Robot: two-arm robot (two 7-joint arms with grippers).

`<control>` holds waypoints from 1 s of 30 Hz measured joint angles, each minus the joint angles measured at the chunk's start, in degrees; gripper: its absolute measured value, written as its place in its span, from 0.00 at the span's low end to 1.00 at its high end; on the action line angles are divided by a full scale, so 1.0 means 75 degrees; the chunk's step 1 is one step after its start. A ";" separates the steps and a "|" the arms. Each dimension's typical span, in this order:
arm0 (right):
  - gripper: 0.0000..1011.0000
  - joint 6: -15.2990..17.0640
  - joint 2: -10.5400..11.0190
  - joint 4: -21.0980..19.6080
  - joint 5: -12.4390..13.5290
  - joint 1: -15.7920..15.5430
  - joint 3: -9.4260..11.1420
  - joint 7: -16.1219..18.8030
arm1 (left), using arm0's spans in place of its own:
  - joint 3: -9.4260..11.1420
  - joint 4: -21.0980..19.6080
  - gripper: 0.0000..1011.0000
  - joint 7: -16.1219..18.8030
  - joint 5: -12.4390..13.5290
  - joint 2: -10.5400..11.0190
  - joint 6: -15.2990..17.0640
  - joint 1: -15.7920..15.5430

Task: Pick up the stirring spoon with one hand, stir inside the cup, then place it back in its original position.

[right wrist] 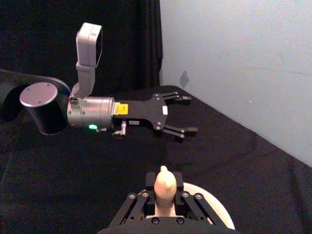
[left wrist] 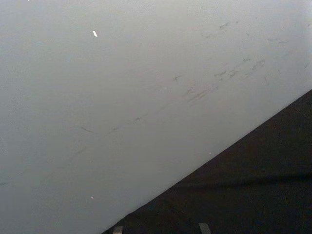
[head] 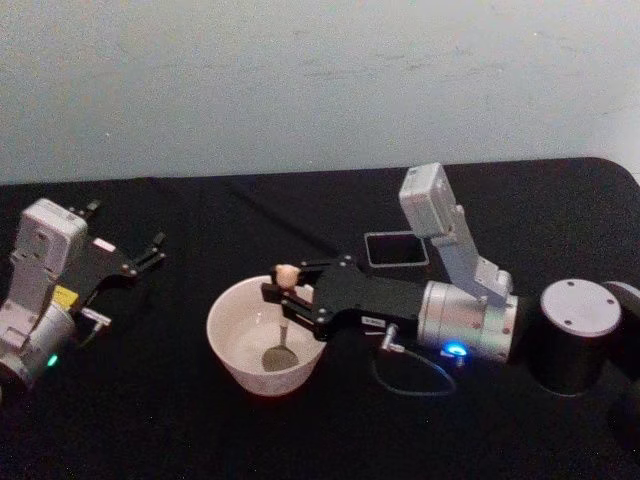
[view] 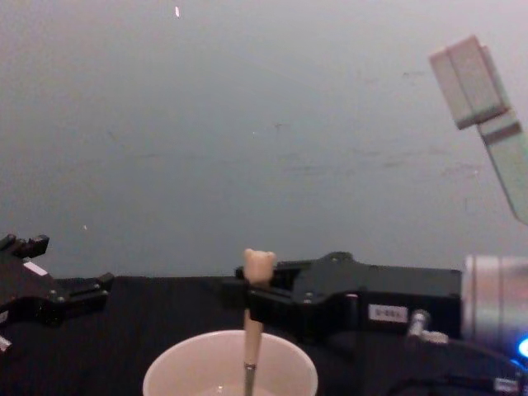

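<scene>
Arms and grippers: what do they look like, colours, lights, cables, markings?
Both are alike: flat black bodies, linked black fingers, silver round wrists, pale grey camera boxes on brackets. The right gripper has a blue light and a thin looping cable; the left gripper has a green light and a yellow label.

Table (head: 180, 420): covered in black cloth, fills the lower half of the head view. Directly on it: cream-white cup (head: 240, 365), standing upright at lower centre; dark grey square holder (head: 397, 250), up and right of the cup, apart from it, open top showing.
</scene>
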 joint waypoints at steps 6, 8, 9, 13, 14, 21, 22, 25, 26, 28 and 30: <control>0.21 -0.0055 -0.0299 0.0236 -0.0078 0.0194 -0.0158 -0.0145 | 0.0001 0.0000 0.99 0.0000 0.0000 0.0000 0.0000 0.0000; 0.21 -0.0056 -0.0439 0.0370 -0.0120 0.0269 -0.0213 -0.0239 | 0.0000 0.0000 0.99 0.0000 0.0000 0.0000 0.0000 0.0000; 0.21 -0.0055 -0.0480 0.0409 -0.0135 0.0289 -0.0225 -0.0267 | 0.0000 0.0000 0.99 0.0000 0.0000 0.0000 0.0000 0.0000; 0.21 -0.0064 -0.0702 0.0682 -0.0250 0.0413 -0.0261 -0.0458 | 0.0000 0.0000 0.99 0.0000 0.0000 0.0000 0.0000 0.0000; 0.21 -0.0081 -0.0742 0.0743 -0.0280 0.0436 -0.0261 -0.0494 | 0.0000 0.0000 0.99 0.0000 0.0000 0.0000 0.0000 0.0000; 0.21 -0.0145 -0.0954 0.1173 -0.0382 0.0598 -0.0107 -0.0687 | 0.0000 0.0000 0.99 0.0000 0.0000 0.0000 0.0000 0.0000; 0.21 -0.0144 -0.0955 0.1215 -0.0381 0.0609 -0.0058 -0.0701 | 0.0000 0.0000 0.99 0.0000 0.0000 0.0000 0.0000 0.0000; 0.21 -0.0133 -0.0913 0.1205 -0.0367 0.0595 0.0037 -0.0704 | 0.0000 0.0000 0.99 0.0000 0.0000 0.0000 0.0001 0.0000; 0.21 -0.0120 -0.0885 0.1177 -0.0352 0.0575 0.0064 -0.0700 | 0.0000 0.0000 0.99 0.0000 0.0000 0.0000 0.0000 0.0000; 0.21 -0.0089 -0.0827 0.1104 -0.0315 0.0531 0.0111 -0.0679 | 0.0000 0.0000 0.99 0.0000 0.0000 0.0000 0.0000 0.0000; 0.21 -0.0017 -0.0707 0.0942 -0.0240 0.0439 0.0173 -0.0638 | 0.0000 0.0000 0.99 0.0000 0.0000 0.0000 0.0000 0.0000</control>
